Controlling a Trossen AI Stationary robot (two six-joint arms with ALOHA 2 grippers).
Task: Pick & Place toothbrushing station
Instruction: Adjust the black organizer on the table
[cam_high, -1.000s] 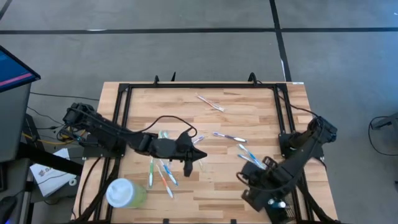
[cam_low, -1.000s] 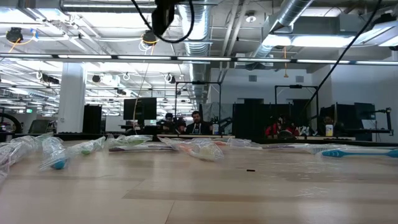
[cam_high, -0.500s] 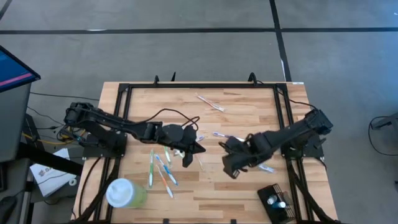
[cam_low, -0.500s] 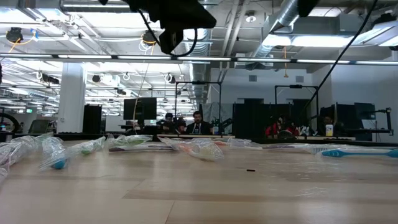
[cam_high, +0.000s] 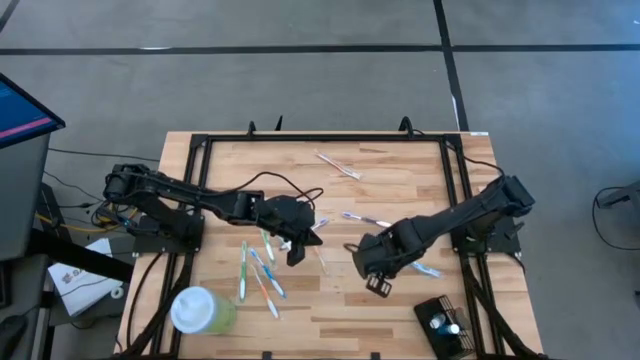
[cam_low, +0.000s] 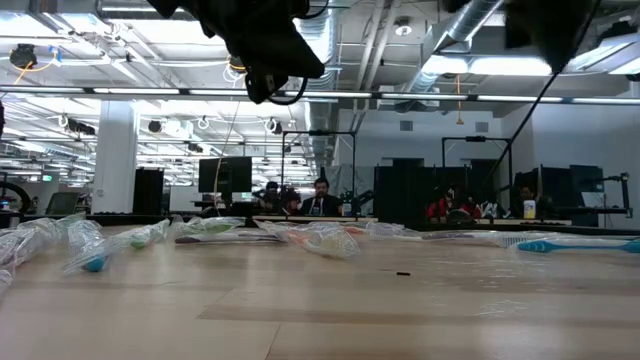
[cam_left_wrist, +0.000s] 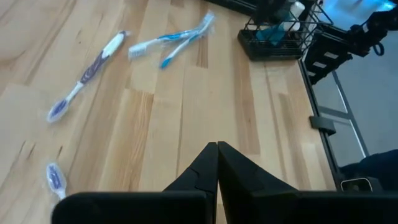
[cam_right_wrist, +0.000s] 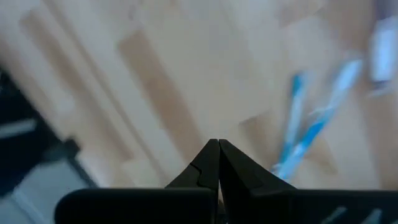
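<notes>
- High view: the wooden desk (cam_high: 400, 320) has a black frame along its edges. The toothbrushing station (cam_high: 440, 324) is a small black holder. It sits at the desk's near right corner, by the front edge.
- The left gripper (cam_high: 297, 250) hangs over the middle of the desk. Its fingers are pressed tight together and hold nothing.
- The right gripper (cam_high: 377, 285) hangs over the desk right of the middle, well apart from the station. Its fingers are clenched too, with nothing in them.
- Some toothbrushes (cam_high: 262, 275) lie in a bunch nearer the left edge. A pale green cup (cam_high: 203, 310) with a white lid stands at the near left corner.
- Low view: wrapped toothbrushes (cam_low: 92, 245) lie on the left of the desk. A blue toothbrush (cam_low: 575, 244) lies far to the right. Dark arm parts (cam_low: 262, 40) hang at the top.
- Left wrist view: the left gripper's two fingers (cam_left_wrist: 200, 175) touch each other over bare wood. The station (cam_left_wrist: 278, 38) shows far off by the desk's edge.
- Right wrist view: the right gripper's fingers (cam_right_wrist: 202, 168) are closed on nothing. Blurry blue toothbrushes (cam_right_wrist: 308, 134) lie on the wood.
</notes>
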